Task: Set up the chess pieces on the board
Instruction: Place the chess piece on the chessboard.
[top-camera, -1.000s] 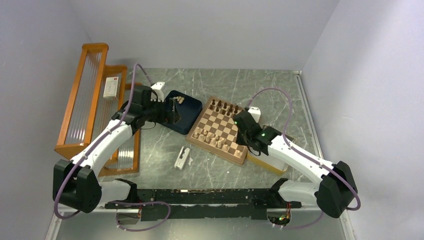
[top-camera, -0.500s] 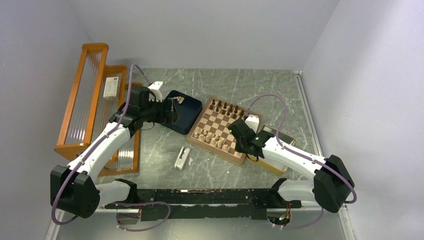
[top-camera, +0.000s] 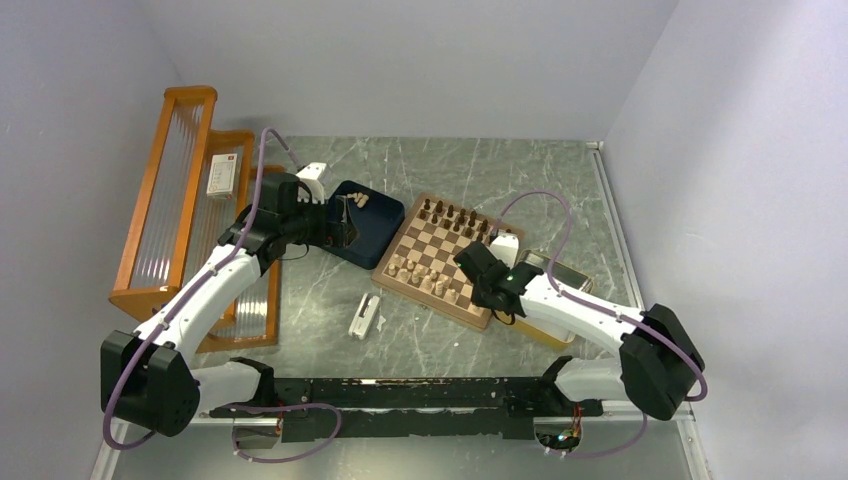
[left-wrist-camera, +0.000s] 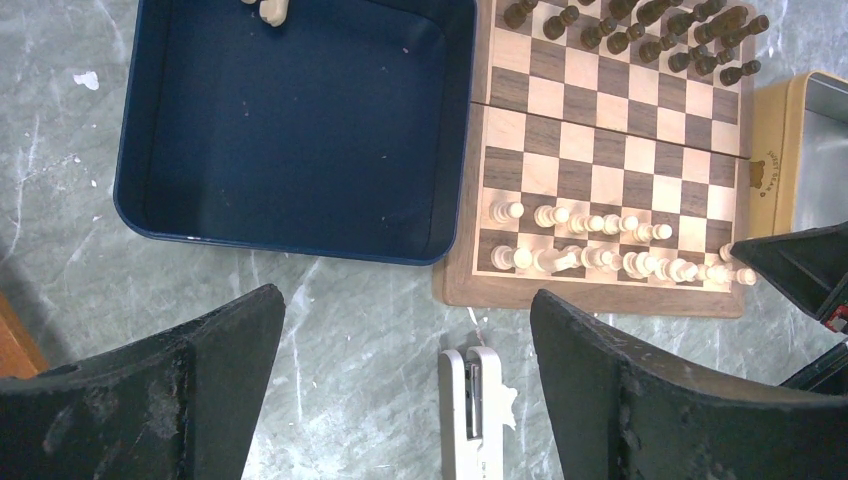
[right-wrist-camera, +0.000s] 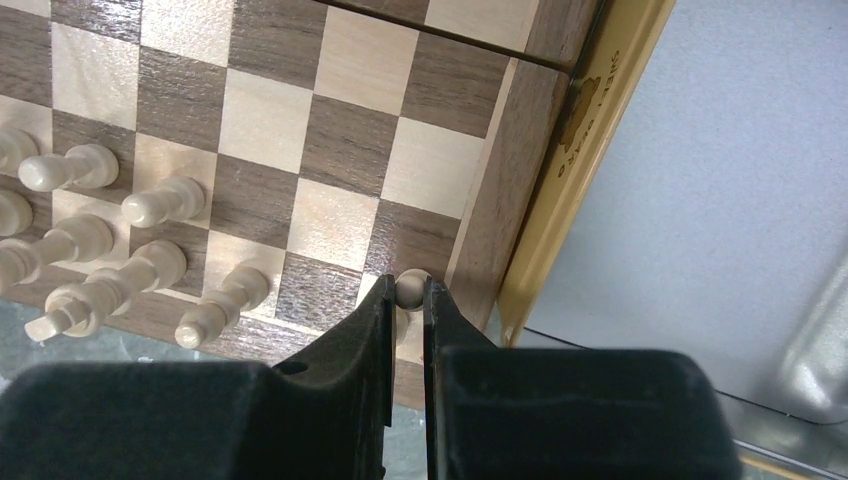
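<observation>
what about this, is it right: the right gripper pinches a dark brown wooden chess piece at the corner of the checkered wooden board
Only the colour is wrong. The right wrist view shows the right gripper pinches a pale tan wooden chess piece, not a dark brown one, at the corner of the checkered wooden board.

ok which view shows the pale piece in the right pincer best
Right wrist: the pale piece is pinched in the right pincer over the board's corner, close up. In top external the pincer covers it; in left wrist it's too small to pick out.
</observation>
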